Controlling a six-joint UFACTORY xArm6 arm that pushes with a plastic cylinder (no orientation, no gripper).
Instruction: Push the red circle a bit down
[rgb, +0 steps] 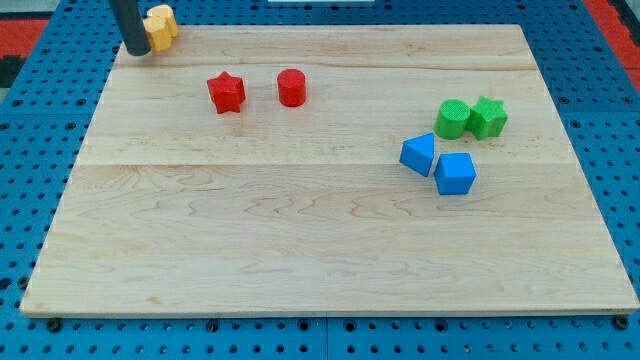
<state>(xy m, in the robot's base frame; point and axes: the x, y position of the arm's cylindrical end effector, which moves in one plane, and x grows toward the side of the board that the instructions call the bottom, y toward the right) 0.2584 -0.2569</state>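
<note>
The red circle (291, 87) stands on the wooden board (320, 240) toward the view's top, left of centre. A red star (226, 92) sits just to its left. My tip (137, 52) is at the board's top left corner, touching or nearly touching a yellow block (160, 24) on that block's left side. The tip is far to the left of the red circle and a little above it in the view.
A green circle (452, 119) and a green star (488, 117) sit side by side at the view's right. Two blue blocks (419, 154) (455, 173) lie just below them. A blue pegboard (610, 150) surrounds the board.
</note>
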